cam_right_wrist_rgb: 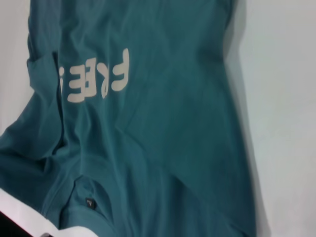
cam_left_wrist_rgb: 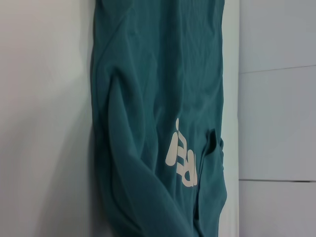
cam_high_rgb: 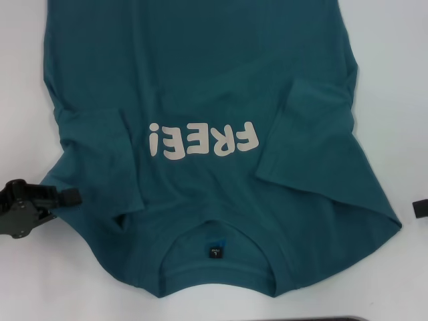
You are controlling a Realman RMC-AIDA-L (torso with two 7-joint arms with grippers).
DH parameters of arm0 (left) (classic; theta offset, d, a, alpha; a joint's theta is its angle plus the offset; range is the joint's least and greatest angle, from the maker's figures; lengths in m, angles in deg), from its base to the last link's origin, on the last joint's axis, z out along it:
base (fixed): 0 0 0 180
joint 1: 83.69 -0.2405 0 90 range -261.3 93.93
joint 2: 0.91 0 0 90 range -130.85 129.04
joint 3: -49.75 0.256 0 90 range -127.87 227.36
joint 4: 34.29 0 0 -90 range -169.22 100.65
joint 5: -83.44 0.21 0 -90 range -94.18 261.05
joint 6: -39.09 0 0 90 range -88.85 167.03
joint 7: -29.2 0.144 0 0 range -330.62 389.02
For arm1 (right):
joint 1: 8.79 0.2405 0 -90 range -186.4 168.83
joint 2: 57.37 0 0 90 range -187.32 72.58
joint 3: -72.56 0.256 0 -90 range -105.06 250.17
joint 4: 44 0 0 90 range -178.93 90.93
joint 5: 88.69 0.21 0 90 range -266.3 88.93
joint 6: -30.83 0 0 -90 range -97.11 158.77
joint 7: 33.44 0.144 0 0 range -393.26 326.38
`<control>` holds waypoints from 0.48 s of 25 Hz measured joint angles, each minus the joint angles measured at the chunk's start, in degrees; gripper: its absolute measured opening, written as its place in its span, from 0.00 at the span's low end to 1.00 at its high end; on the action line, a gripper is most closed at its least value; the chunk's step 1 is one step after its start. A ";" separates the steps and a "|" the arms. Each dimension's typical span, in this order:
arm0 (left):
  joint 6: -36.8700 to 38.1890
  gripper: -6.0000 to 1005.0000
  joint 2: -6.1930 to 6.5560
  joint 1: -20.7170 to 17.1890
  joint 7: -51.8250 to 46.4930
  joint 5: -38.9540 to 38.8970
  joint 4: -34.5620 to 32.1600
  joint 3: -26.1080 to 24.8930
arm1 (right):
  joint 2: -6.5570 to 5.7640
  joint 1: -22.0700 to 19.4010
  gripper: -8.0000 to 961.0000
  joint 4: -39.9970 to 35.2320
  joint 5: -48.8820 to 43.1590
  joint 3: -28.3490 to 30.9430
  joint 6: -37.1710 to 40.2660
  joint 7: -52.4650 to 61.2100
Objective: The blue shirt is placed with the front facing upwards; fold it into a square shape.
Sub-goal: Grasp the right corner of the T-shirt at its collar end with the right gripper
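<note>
On the table: white table top point(cam_high_rgb: 401, 80) with the blue shirt point(cam_high_rgb: 200, 73) spread front up, collar toward the robot, hem running off the far edge of the head view.
Lettering: cream "FREE!" point(cam_high_rgb: 203, 140) reads upside down from the head camera, so the chest faces up as the task asks.
Neck label: small dark label point(cam_high_rgb: 215, 250) sits inside the collar, near the robot's edge of the table.
Sleeves: both already lie turned in over the body, the robot's-right one as a flap just beside the lettering point(cam_high_rgb: 304, 134), the robot's-left one more bunched and wrinkled point(cam_high_rgb: 110, 167).
Left gripper: you see the left gripper point(cam_high_rgb: 70, 197) at the shirt's left shoulder edge, low and close to the cloth; its fingers are pinched, and it has hold of fabric.
Right gripper: only a dark sliver of the right gripper point(cam_high_rgb: 421, 209) shows at the head view's right edge, clear of the shirt; its opening cannot be told.
Step in hand: I judge the side folds to be done or nearly so, with the lengthwise fold still to come.
Next move: you would want each gripper on one shoulder corner, a firm pinch through all layers, then carry the collar end over toward the hem.
Watch for: the loose left sleeve slipping out as you lift.
</note>
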 joint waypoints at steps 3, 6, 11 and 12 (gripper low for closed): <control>-0.04 0.02 0.04 0.02 -0.03 0.00 -0.01 0.00 | 1.15 -0.25 0.86 -0.35 -0.15 0.02 -0.07 -1.63; -0.04 0.02 0.05 0.03 -0.04 0.06 -0.05 0.00 | 1.87 -0.39 0.86 -0.64 -0.20 0.15 -0.12 -2.69; 0.05 0.02 0.06 0.04 -0.07 -0.06 -0.06 -0.01 | 2.88 -0.23 0.86 -0.68 -0.95 -0.18 -0.63 -3.25; 0.06 0.02 0.06 0.09 -0.07 -0.07 -0.09 -0.01 | 2.99 -0.20 0.86 -0.68 -1.17 -0.23 -0.87 -3.28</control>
